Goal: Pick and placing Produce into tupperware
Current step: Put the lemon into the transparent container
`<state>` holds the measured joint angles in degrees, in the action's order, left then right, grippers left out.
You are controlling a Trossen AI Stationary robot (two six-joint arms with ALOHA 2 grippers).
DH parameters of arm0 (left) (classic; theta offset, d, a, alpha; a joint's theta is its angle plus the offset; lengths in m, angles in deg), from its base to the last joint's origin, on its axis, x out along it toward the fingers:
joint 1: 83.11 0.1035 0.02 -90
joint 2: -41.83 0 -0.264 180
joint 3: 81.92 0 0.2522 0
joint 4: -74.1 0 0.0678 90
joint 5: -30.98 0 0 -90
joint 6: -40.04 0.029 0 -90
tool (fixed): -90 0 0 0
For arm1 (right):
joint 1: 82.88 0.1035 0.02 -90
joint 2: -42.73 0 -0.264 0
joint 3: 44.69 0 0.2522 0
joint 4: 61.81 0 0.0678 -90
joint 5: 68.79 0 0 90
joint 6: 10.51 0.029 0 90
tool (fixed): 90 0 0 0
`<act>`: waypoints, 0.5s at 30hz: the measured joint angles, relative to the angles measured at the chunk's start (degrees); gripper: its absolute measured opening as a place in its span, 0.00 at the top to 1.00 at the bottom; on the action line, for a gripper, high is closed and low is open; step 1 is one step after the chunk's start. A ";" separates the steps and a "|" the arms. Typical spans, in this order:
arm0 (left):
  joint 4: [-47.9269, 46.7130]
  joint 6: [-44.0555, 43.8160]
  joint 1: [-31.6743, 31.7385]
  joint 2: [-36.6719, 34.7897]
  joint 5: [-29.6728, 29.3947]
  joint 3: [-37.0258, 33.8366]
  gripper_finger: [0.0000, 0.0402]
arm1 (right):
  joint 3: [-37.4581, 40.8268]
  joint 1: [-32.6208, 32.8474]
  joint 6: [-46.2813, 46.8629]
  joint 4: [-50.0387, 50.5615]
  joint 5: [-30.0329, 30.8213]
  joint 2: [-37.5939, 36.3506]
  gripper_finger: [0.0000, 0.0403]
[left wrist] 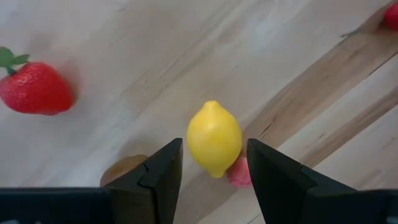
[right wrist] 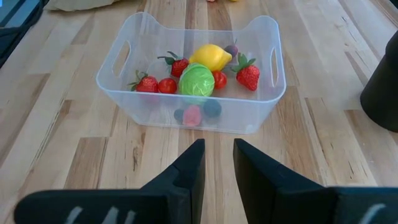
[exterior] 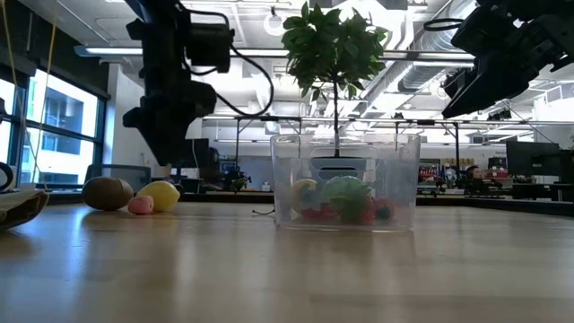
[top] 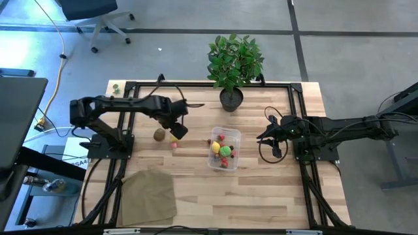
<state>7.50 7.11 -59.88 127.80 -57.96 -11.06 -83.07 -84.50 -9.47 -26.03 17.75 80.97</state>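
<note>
The clear tupperware (top: pixel 224 149) stands mid-table and holds several pieces: strawberries, a yellow lemon (right wrist: pixel 210 56), a green cabbage (right wrist: pixel 196 79). It also shows in the low view (exterior: pixel 345 182). Left of it, loose on the wood, lie a yellow lemon (left wrist: pixel 214 138), a brown kiwi (top: pixel 159 134), a small pink piece (top: pixel 174 145) and a strawberry (left wrist: pixel 34 88). My left gripper (left wrist: pixel 214 171) hangs open above the loose lemon, a finger on either side and clear of it; the low view shows it (exterior: pixel 170 135) well above the table. My right gripper (right wrist: pixel 217 168) waits open, right of the tupperware.
A potted plant (top: pixel 232 65) stands at the far edge behind the tupperware; its dark pot (right wrist: pixel 382 93) shows in the right wrist view. A tan cloth (top: pixel 149 192) lies at the near left corner. Bare wood (top: pixel 261 196) lies near the front edge.
</note>
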 joint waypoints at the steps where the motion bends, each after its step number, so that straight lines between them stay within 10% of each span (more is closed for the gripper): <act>1: 0.00 0.52 0.00 0.31 0.02 0.00 0.58 | 0.00 0.02 0.00 0.00 0.00 -0.02 0.82; 15: 0.32 5.51 0.00 1.30 1.94 0.02 0.58 | 0.00 0.01 0.00 0.00 0.00 -0.01 0.82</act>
<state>7.82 12.63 -59.88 129.10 -56.01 -11.03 -83.07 -84.49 -9.47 -26.03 17.75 80.95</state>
